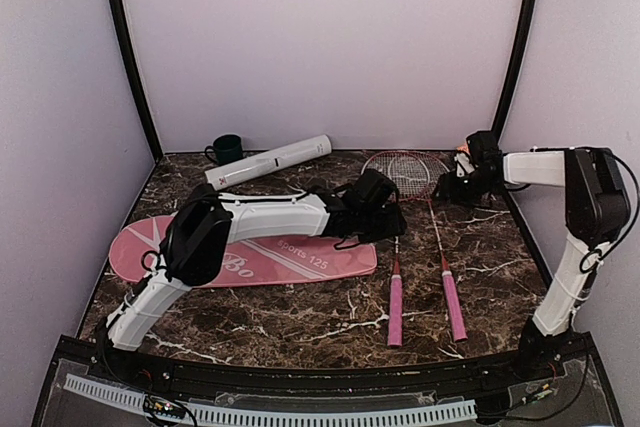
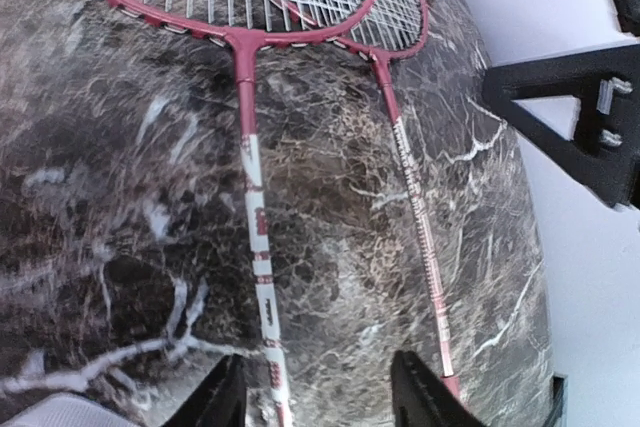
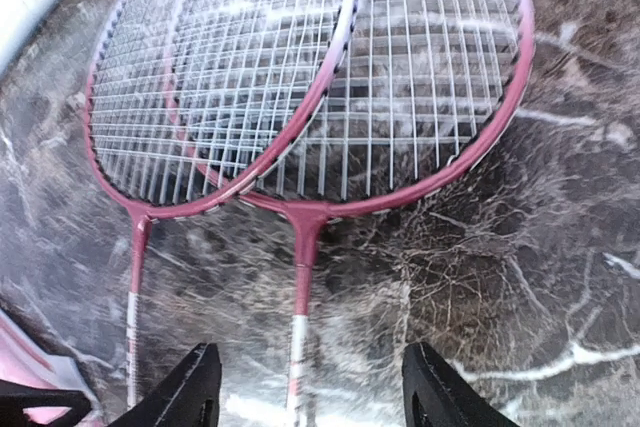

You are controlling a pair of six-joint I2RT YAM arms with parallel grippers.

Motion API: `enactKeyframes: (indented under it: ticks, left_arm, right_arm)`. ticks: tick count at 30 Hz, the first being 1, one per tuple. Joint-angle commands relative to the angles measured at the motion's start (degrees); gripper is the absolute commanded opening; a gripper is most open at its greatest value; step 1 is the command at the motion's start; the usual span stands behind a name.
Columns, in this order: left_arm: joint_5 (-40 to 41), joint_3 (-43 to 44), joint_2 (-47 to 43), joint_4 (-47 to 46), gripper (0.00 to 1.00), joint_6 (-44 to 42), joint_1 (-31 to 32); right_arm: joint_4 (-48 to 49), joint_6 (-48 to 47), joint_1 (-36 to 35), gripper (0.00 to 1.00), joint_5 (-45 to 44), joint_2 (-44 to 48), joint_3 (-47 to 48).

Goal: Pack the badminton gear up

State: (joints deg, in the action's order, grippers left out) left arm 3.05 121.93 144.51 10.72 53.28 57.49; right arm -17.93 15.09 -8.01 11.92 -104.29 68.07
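On marble table (image 1: 300, 322), left pincer (image 2: 318, 362), right pincer (image 3: 310, 349) gape over rackets (image 1: 410, 172).

Top view: fixed high behind the arm bases, facing forward and down. It covers the whole bench (image 1: 300, 322) up to the rear wall.

Left wrist view: close over the bench, looking along the rackets (image 2: 264, 277) from shafts to heads, with the left pincer (image 2: 320, 399) at the lower edge.

Right wrist view: close, angled down on the overlapping heads, with the right pincer (image 3: 315, 392) at the lower edge.

All three views share the rackets.
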Motion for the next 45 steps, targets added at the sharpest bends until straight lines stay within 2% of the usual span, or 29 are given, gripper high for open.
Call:
enactKeyframes:
  ticks: [1, 4, 5, 7, 13, 16, 18, 21, 28, 35, 40, 42, 45]
  left_arm:
    - [1.37, -4.15, -9.11, -1.60, 0.56, -5.86, 0.30]
    - [2.54, -13.76, -17.99, -4.23, 0.74, -8.48, -0.35]
    - [3.15, -17.18, -21.31, -5.26, 0.85, -9.20, -0.70]
    - [3.76, -25.25, -28.12, -7.07, 0.97, -11.03, -1.84]
    - [1.10, -53.92, -50.02, -15.79, 0.99, -6.77, -10.69]
    - [6.82, -61.91, -58.23, -13.64, 0.99, -5.44, -13.85]
    - [8.18, -64.89, -61.84, -10.57, 0.99, -3.69, -16.15]
    - [6.14, -69.40, -65.75, -9.14, 0.99, -2.07, -19.80]
    - [6.18, -75.53, -72.99, -6.41, 0.99, -1.72, -24.16]
    - [6.97, -77.69, -79.23, -2.87, 0.99, -1.90, -27.40]
    - [7.27, -79.00, -81.40, -2.21, 0.99, -2.17, -28.76]
    - [7.14, -79.36, -81.68, -2.39, 0.99, -2.32, -29.00]
    - [7.85, -79.39, -81.96, -1.91, 0.97, -2.92, -29.11]
  right_arm:
    - [0.90, -0.15, -0.15, 0.67, 1.46, 7.71, 2.02]
    - [3.46, -0.46, -1.31, 0.73, 4.91, 10.77, 1.78]
    - [3.57, -1.02, -2.51, 0.75, 5.76, 11.02, 2.59]
    - [2.91, -2.94, -5.30, 0.77, 7.14, 10.22, 4.56]
    - [-0.29, -7.89, -14.71, 0.80, 10.60, 2.67, 12.46]
    - [-1.78, -9.91, -19.92, 0.80, 10.18, -2.10, 16.76]
    - [-3.50, -11.22, -23.05, 0.80, 10.98, -6.31, 20.23]
    - [-6.62, -13.87, -27.22, 0.80, 12.86, -11.91, 26.41]
    - [-14.11, -16.94, -36.12, 0.81, 11.65, -26.39, 43.64]
    - [-16.76, -16.76, -40.26, 0.85, 4.93, -37.73, 56.58]
    - [-17.95, -16.98, -41.43, 0.85, 6.01, -42.36, 60.68]
    - [-17.99, -17.50, -41.79, 0.81, 6.63, -43.16, 60.69]
    - [-18.27, -17.55, -42.07, 0.65, 8.87, -43.11, 60.33]
